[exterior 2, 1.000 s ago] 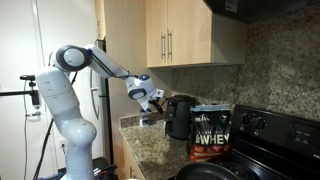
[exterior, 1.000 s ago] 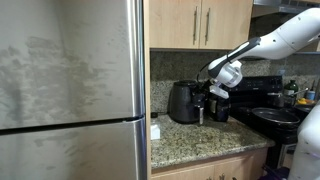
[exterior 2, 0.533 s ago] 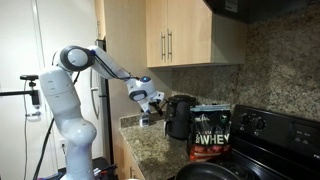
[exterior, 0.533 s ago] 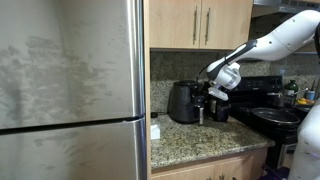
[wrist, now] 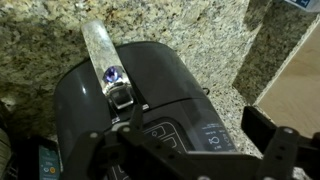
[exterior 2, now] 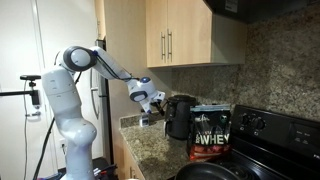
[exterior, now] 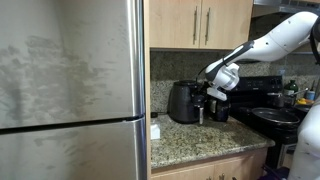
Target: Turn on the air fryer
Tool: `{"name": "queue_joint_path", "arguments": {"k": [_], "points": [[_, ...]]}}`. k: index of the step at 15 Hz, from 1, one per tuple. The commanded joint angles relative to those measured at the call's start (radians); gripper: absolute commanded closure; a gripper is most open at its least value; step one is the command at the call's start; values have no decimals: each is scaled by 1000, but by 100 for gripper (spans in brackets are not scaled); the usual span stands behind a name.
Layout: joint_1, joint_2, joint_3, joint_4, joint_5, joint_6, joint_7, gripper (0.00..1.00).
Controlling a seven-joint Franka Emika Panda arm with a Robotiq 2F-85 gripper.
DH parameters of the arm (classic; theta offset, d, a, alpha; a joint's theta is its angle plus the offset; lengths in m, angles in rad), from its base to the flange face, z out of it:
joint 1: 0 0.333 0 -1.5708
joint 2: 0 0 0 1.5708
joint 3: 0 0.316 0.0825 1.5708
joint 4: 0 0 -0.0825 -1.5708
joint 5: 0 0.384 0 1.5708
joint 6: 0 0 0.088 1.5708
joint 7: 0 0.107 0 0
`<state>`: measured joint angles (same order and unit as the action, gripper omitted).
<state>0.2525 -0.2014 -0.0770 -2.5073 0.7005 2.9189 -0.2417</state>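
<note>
The air fryer [exterior: 183,102] is a squat, rounded dark appliance on the granite counter, also seen in an exterior view [exterior 2: 180,115]. In the wrist view its domed top [wrist: 95,95] fills the middle, with a pale handle [wrist: 103,55] pointing up the frame and an unlit touch panel [wrist: 195,135] nearest me. My gripper [wrist: 190,152] is open and empty, its two fingers spread on either side of the panel, just above it. In both exterior views the gripper [exterior: 216,93] [exterior 2: 153,100] hangs close to the fryer's front.
A steel fridge [exterior: 70,90] fills the left. A black WHEY bag [exterior 2: 211,133] stands beside the fryer, then a black stove [exterior 2: 275,135] with a pan [exterior: 275,116]. Wooden cabinets [exterior 2: 180,35] hang above. Granite counter [wrist: 60,35] surrounds the fryer.
The arm's upper joints have shifted very slightly. The gripper has moved slightly down, closer to the air fryer.
</note>
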Motion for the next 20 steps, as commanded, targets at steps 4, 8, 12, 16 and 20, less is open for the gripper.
{"name": "queue_joint_path", "arguments": {"k": [4, 8, 12, 16, 20], "points": [[75, 66, -11, 63, 153, 65, -73, 0], [63, 45, 0, 47, 118, 44, -37, 0], [69, 85, -5, 71, 140, 84, -48, 0], [79, 86, -6, 84, 177, 139, -58, 0], [67, 54, -1, 57, 139, 103, -35, 0]]}}
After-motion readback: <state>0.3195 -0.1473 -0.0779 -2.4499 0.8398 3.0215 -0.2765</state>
